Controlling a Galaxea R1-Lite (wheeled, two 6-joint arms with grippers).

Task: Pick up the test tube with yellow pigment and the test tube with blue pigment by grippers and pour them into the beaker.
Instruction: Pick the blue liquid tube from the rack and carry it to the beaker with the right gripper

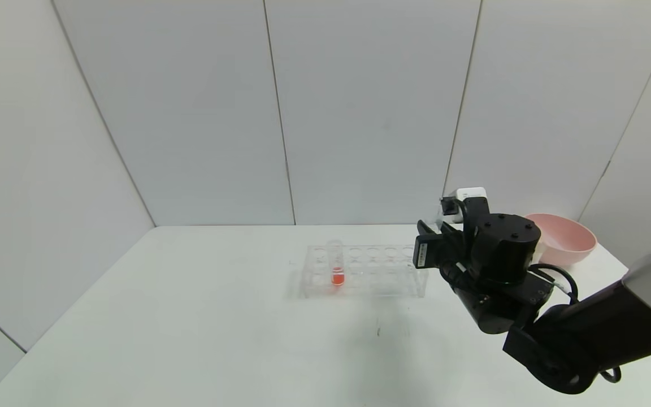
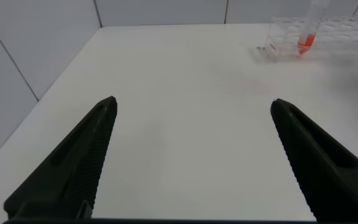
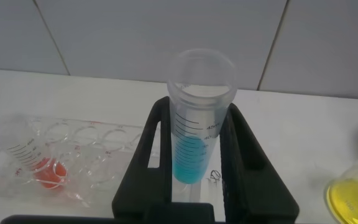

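My right gripper is shut on the test tube with blue pigment. The tube stands upright between the black fingers, with cyan liquid in its lower part. The beaker shows at the edge of the right wrist view, close beside the gripper, and holds yellow liquid. In the head view the right gripper hovers just right of the tube rack and hides both tube and beaker. My left gripper is open over bare table, far from the rack. The test tube with yellow pigment is out of view.
A tube with orange-red liquid stands in the left part of the clear rack, and it shows too in the left wrist view as the orange tube. A pink bowl sits at the back right. White walls enclose the table.
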